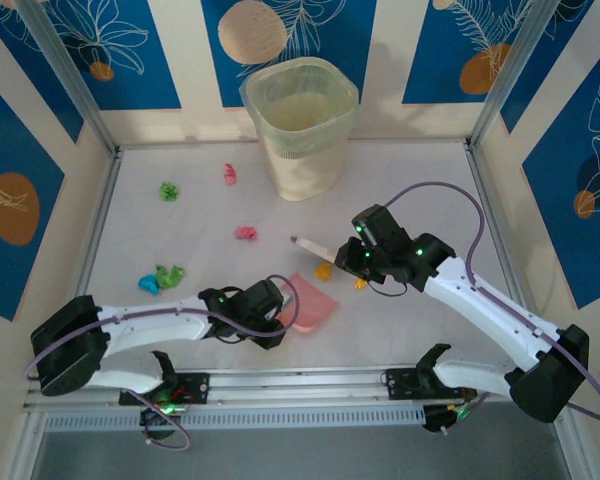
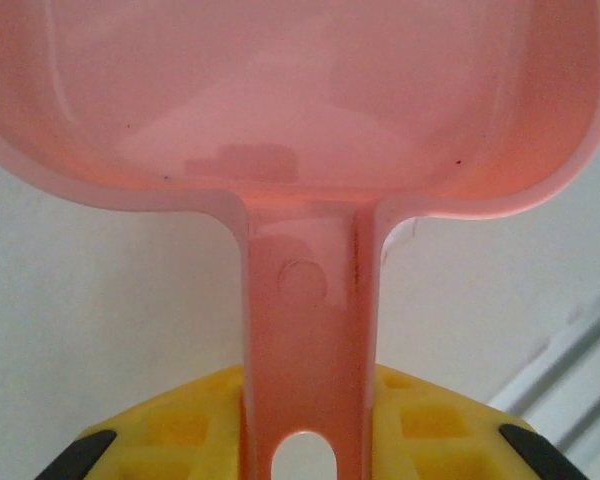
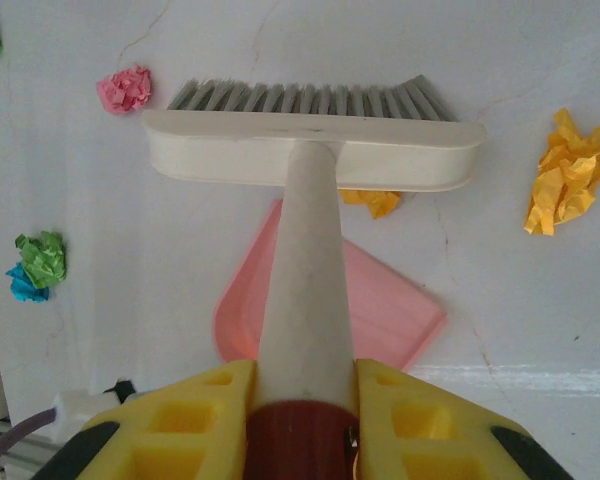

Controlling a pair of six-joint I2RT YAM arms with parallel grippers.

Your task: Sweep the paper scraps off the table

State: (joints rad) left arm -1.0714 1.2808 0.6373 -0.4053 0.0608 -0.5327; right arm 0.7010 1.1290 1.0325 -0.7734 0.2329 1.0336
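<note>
Top external view: the translucent bin (image 1: 300, 130) stands on the table (image 1: 180, 240) beyond both grippers; its contents cannot be determined. The left gripper (image 2: 310, 445) is clamped on the dustpan (image 2: 300, 100) handle, which runs straight ahead; the pan interior is smooth pink. The right gripper (image 3: 305, 400) is clamped on the brush (image 3: 310, 150) handle, axis straight ahead, head crosswise, bristles forward. The paper scraps (image 3: 568, 170) lie on the table: orange ahead-right, pink ahead-left, green and cyan left, one orange at the head's near edge.
</note>
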